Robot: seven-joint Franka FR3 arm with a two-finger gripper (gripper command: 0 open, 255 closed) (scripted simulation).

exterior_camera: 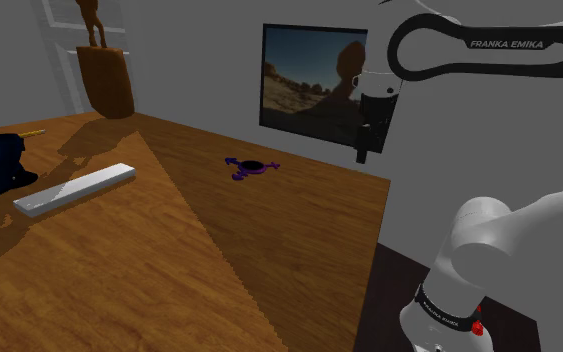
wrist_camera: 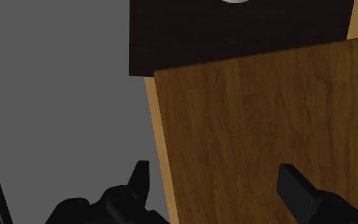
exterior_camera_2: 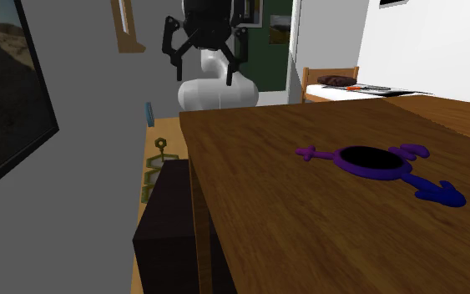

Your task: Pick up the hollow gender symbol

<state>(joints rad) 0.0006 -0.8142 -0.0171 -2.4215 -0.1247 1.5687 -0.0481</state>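
Brown wood-grain counter (exterior_camera: 169,260) takes up most of the scene. The white arm (exterior_camera: 489,45) hangs high over its far right edge, jaws spread wide and holding nothing. The purple hollow gender symbol (exterior_camera_2: 373,175) lies flat on the counter, well apart toward the shoulder view's left. Nothing is done yet: approach, descent, grasp and lift all remain.

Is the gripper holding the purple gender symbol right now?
No, the purple gender symbol lies flat on the wooden table, apart from the open gripper.
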